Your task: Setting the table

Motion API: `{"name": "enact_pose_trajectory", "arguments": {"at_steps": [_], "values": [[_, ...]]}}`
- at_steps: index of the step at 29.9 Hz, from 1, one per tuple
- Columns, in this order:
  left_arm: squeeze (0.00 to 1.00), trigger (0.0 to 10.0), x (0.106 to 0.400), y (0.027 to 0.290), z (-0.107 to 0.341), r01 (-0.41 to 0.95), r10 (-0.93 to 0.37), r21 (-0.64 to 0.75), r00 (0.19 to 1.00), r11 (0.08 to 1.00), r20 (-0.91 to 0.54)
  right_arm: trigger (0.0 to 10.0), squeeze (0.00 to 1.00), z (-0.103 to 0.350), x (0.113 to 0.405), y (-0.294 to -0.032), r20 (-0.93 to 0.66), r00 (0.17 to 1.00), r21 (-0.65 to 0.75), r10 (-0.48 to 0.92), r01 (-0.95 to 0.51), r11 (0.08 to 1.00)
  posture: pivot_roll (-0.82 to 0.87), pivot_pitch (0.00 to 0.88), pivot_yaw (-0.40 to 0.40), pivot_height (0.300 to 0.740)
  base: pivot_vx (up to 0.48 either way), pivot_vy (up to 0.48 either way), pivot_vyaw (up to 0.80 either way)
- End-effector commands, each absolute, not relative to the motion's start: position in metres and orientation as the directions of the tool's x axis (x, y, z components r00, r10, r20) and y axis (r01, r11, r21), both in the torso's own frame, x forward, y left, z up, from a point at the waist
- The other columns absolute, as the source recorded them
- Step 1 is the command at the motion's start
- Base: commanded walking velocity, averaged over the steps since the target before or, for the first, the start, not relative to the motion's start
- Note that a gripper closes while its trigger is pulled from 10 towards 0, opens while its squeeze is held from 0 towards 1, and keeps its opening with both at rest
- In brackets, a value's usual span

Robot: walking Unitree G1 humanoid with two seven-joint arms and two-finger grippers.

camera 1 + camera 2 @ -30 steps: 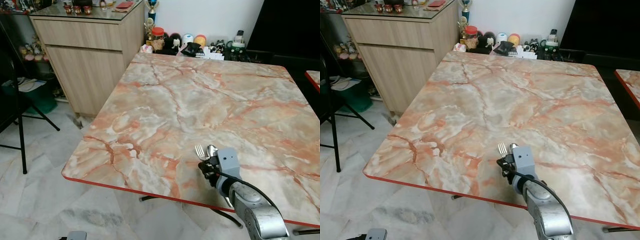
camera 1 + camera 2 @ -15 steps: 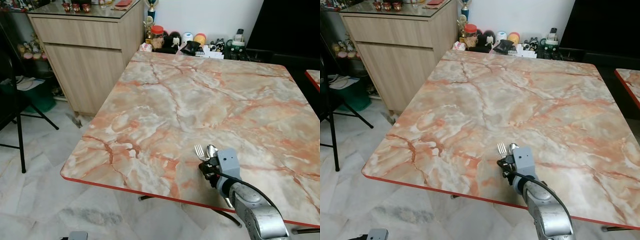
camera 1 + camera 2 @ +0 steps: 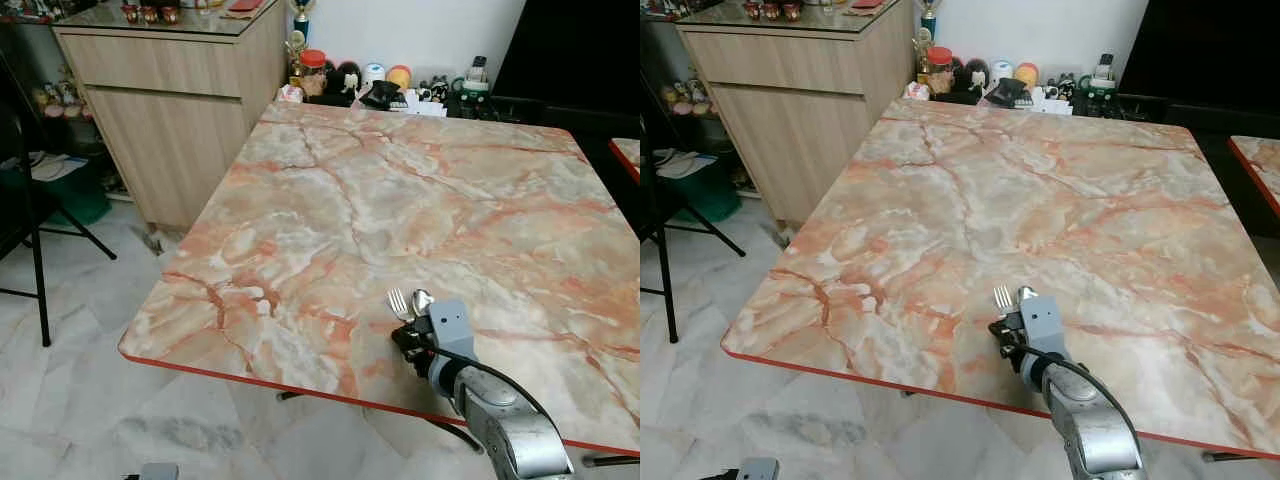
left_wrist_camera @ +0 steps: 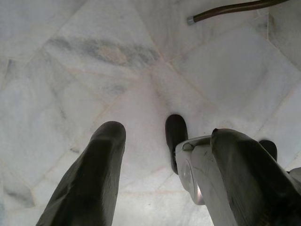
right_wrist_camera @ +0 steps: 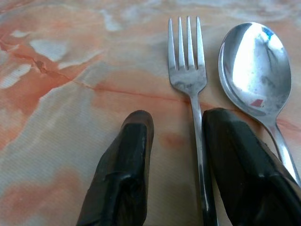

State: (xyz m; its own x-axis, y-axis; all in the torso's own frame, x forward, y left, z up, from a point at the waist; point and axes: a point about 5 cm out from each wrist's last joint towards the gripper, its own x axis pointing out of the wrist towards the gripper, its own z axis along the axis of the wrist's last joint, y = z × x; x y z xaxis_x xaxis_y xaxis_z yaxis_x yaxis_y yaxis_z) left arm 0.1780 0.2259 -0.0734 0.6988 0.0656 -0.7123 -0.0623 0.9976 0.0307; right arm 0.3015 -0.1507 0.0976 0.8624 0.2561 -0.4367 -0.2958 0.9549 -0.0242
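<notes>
Right gripper [image 5: 171, 141] sits low over the table [image 3: 400, 190] near its front edge, fingers [image 5: 123, 165] parted a little, gripping nothing. Between them runs the fork [image 5: 189, 70] handle, lying flat on the marble, tines pointing toward the far edge. Spoon [image 5: 251, 66] lies just beside the fork, bowl up, parallel. Left gripper [image 4: 164, 155] hangs open over the floor tiles [image 4: 70, 70].

— Where is the right arm?
— It reaches forward over the near right; the right gripper [image 5: 174, 155] has its two fingers apart.
— And the left one?
— The left gripper [image 4: 160, 174] hangs low, pointing down, fingers spread.
</notes>
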Motion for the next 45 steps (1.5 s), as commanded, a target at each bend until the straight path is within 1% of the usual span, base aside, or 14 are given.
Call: {"name": "enact_pose_trajectory", "arguments": {"at_steps": [1, 13, 14, 15, 16, 17, 18, 24, 25, 30, 32, 33, 35, 45], "values": [[0.00, 10.0, 0.170, 0.225, -0.078, -0.051, 0.058, 0.031, 0.674, 0.998, -0.736, 10.0, 0.00, 0.084, 0.296, -0.149, -0.490, 0.833, -0.013, 0.258, -0.302, 0.953, -0.05, 0.148, -0.015, 0.740, 0.000, 0.000, 0.00], [0.00, 10.0, 0.169, 0.222, -0.079, -0.049, 0.049, 0.021, 0.672, 0.999, -0.739, 10.0, 0.00, 0.075, 0.293, -0.155, -0.525, 0.822, -0.025, 0.220, -0.274, 0.962, -0.05, 0.147, -0.019, 0.740, 0.000, 0.000, 0.00], [0.00, 10.0, 0.169, 0.222, -0.079, -0.049, 0.048, 0.020, 0.672, 0.999, -0.739, 4.3, 0.00, 0.075, 0.293, -0.155, -0.524, 0.823, -0.026, 0.219, -0.272, 0.962, -0.05, 0.147, -0.020, 0.740, 0.000, 0.000, 0.00], [0.00, 10.0, 0.169, 0.222, -0.079, -0.049, 0.047, 0.019, 0.672, 0.999, -0.739, 4.3, 0.00, 0.075, 0.293, -0.155, -0.524, 0.823, -0.026, 0.218, -0.272, 0.962, -0.05, 0.147, -0.020, 0.740, 0.000, 0.000, 0.00], [0.00, 10.0, 0.169, 0.222, -0.079, -0.050, 0.047, 0.018, 0.672, 0.999, -0.739, 1.6, 0.00, 0.075, 0.293, -0.155, -0.523, 0.824, -0.027, 0.218, -0.272, 0.962, -0.05, 0.147, -0.020, 0.740, 0.000, 0.000, 0.00], [0.00, 10.0, 0.169, 0.222, -0.079, -0.050, 0.047, 0.018, 0.672, 0.999, -0.740, 1.6, 0.00, 0.075, 0.293, -0.155, -0.523, 0.824, -0.027, 0.218, -0.272, 0.962, -0.05, 0.147, -0.020, 0.740, 0.000, 0.000, 0.00], [0.00, 10.0, 0.169, 0.222, -0.079, -0.049, 0.046, 0.018, 0.671, 0.999, -0.740, 0.5, 0.00, 0.075, 0.293, -0.155, -0.523, 0.824, -0.026, 0.220, -0.274, 0.961, -0.05, 0.147, -0.020, 0.740, 0.000, 0.000, 0.00], [0.00, 10.0, 0.168, 0.222, -0.079, -0.048, 0.051, 0.025, 0.670, 0.999, -0.740, 0.5, 0.00, 0.075, 0.293, -0.153, -0.522, 0.822, -0.024, 0.227, -0.280, 0.960, -0.05, 0.148, -0.019, 0.740, 0.000, 0.000, 0.00], [0.00, 10.0, 0.168, 0.222, -0.079, -0.051, 0.051, 0.022, 0.670, 0.998, -0.741, 0.8, 0.00, 0.075, 0.293, -0.152, -0.523, 0.821, -0.023, 0.228, -0.282, 0.959, -0.05, 0.148, -0.018, 0.740, 0.000, 0.000, 0.00], [0.00, 10.0, 0.168, 0.223, -0.079, -0.052, 0.050, 0.020, 0.669, 0.998, -0.741, 1.0, 0.00, 0.074, 0.292, -0.151, -0.524, 0.819, -0.021, 0.232, -0.285, 0.958, -0.05, 0.148, -0.016, 0.740, 0.000, 0.000, 0.00], [0.00, 10.0, 0.168, 0.223, -0.079, -0.051, 0.048, 0.019, 0.669, 0.999, -0.742, 0.6, 0.00, 0.073, 0.292, -0.151, -0.526, 0.818, -0.019, 0.234, -0.287, 0.958, -0.05, 0.148, -0.016, 0.740, 0.000, 0.000, 0.00], [0.00, 10.0, 0.168, 0.223, -0.079, -0.051, 0.048, 0.019, 0.669, 0.999, -0.742, 0.6, 0.00, 0.073, 0.292, -0.151, -0.526, 0.818, -0.019, 0.234, -0.287, 0.958, -0.05, 0.148, -0.016, 0.740, 0.000, 0.000, 0.00], [0.00, 10.0, 0.168, 0.223, -0.079, -0.049, 0.045, 0.016, 0.668, 0.999, -0.743, 0.0, 0.00, 0.073, 0.292, -0.151, -0.526, 0.817, -0.017, 0.236, -0.287, 0.958, -0.05, 0.145, -0.015, 0.740, 0.000, 0.000, 0.00], [0.00, 10.0, 0.168, 0.221, -0.080, -0.048, 0.041, 0.012, 0.665, 0.999, -0.746, 0.0, 0.00, 0.074, 0.294, -0.150, -0.504, 0.830, -0.010, 0.240, -0.284, 0.959, -0.05, 0.143, -0.016, 0.740, 0.000, 0.000, 0.00]]}}
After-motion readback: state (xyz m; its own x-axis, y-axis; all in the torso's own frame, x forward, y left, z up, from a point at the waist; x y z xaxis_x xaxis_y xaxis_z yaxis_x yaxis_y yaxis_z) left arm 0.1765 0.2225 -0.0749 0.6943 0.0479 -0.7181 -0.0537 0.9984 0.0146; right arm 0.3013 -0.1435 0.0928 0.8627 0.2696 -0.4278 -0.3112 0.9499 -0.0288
